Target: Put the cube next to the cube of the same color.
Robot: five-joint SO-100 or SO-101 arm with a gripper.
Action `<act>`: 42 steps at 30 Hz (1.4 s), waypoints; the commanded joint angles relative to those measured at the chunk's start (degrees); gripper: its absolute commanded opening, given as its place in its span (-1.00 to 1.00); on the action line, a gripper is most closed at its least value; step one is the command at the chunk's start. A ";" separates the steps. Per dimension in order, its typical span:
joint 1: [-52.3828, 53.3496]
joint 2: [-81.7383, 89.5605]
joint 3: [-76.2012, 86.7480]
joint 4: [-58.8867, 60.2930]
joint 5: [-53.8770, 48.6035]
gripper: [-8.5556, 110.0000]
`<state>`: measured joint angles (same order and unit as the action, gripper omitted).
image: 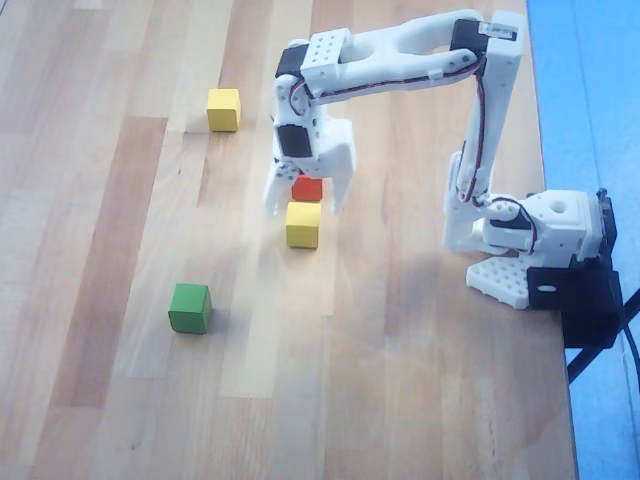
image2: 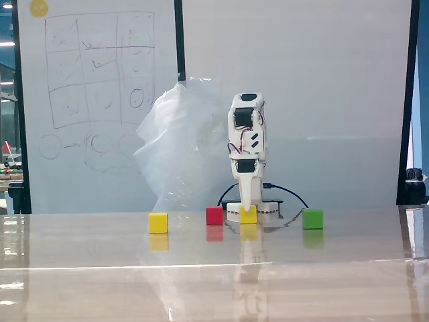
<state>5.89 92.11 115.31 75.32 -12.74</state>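
One yellow cube (image: 303,224) lies mid-table with the red cube (image: 307,187) right behind it. My gripper (image: 303,205) is open and points down, one finger on each side, over the meeting of these two cubes. In the fixed view the gripper (image2: 247,206) comes down right at the top of this yellow cube (image2: 249,215), with the red cube (image2: 214,215) to its left. I cannot tell whether the fingers touch it. The other yellow cube (image: 223,109) sits apart at the upper left; in the fixed view it (image2: 158,223) is the leftmost cube.
A green cube (image: 190,307) lies at the lower left of the overhead view, rightmost (image2: 312,219) in the fixed view. The arm's base (image: 530,240) stands at the table's right edge (image: 556,330). Bare wooden table (image: 100,250) lies to the left.
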 commanded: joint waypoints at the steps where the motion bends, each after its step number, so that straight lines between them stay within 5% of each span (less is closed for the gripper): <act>1: 0.35 -1.32 0.53 -4.75 -0.09 -0.35; 7: 0.44 -2.72 0.44 -6.59 -0.26 -0.39; 15: 0.35 -1.85 0.18 -3.96 0.44 -0.89; 29: -0.88 18.11 -19.25 18.72 -2.81 -0.86; 42: 9.93 -4.75 -48.43 16.52 -17.14 -0.86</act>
<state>11.60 92.02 79.98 94.57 -27.16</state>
